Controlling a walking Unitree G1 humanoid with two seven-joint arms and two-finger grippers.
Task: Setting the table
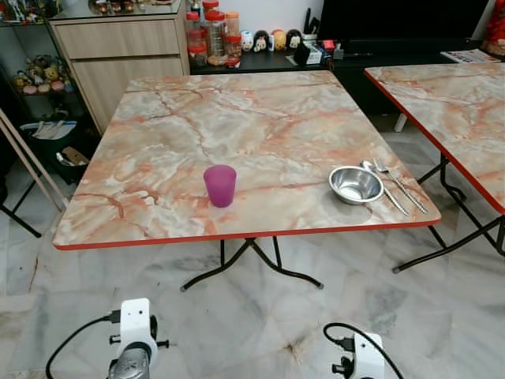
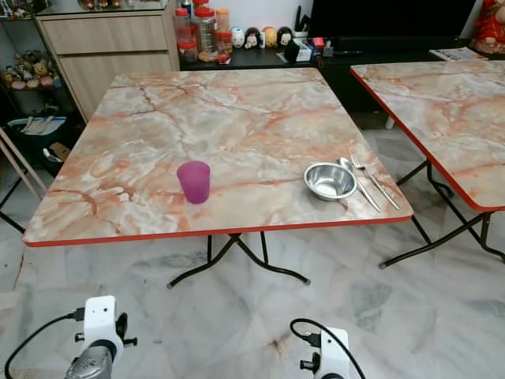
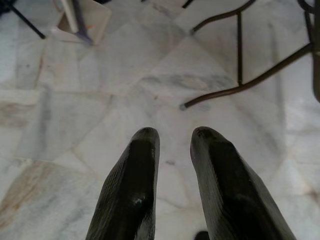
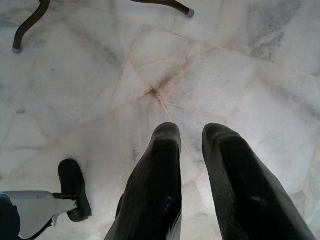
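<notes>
Head-camera views looked down on a marble-patterned table (image 1: 237, 103) with a red edge. A purple cup (image 1: 220, 185) stood upright near the front edge, at about 6 o'clock from the table's middle. At about 4 o'clock sat a steel bowl (image 1: 356, 184), and just beside it, on its 3 o'clock side, lay a spoon (image 1: 384, 188) and a fork (image 1: 400, 185), side by side and close together.

By my judgement the cup was light, stiff plastic, smooth enough to slip; a grip across its middle, fingers on opposite walls, looked safest. The bowl seemed light, rigid and slick, best pinched at its rim. The spoon and fork were thin, hard and flat on the top, awkward to lift; their handles nearest the front edge offered the likeliest hold.

Both arms hung low before the table, over the pale marble floor (image 1: 260, 316). The left gripper (image 3: 174, 140) held its fingers slightly parted around nothing; the right gripper (image 4: 191, 135) likewise, empty.

The wrist views showed the finger gaps and floor tiles with the dark table legs (image 3: 240, 85); the head views gave the tabletop and its things.
</notes>
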